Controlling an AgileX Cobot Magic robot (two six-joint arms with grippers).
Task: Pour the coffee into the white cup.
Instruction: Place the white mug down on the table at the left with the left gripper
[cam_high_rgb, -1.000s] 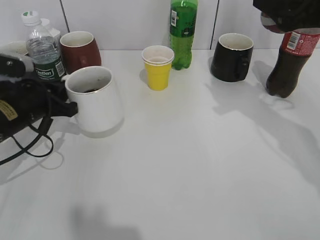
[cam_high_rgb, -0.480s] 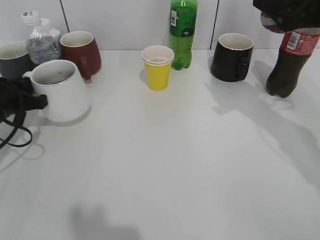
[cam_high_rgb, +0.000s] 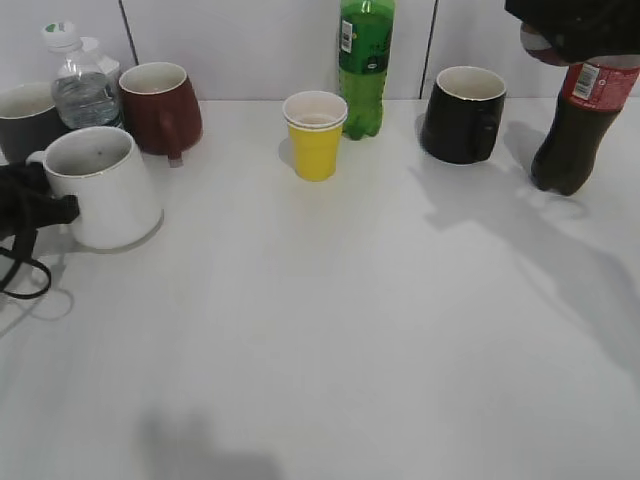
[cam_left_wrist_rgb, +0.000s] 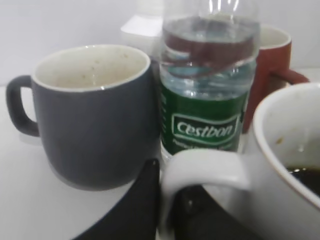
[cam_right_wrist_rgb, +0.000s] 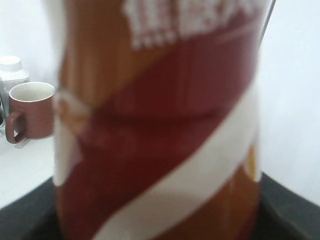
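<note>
Left gripper clamped on handle of white cup, front left, dark coffee already inside. Pour appears done; release left. Right gripper grips coffee bottle, lifted, far right. Count: five cups, at least four bottles, water bottle among them.

The near and middle tabletop is left open for passage, while the far edge is lined by a grey mug, water bottle, maroon mug, yellow cup, green bottle and black mug.
</note>
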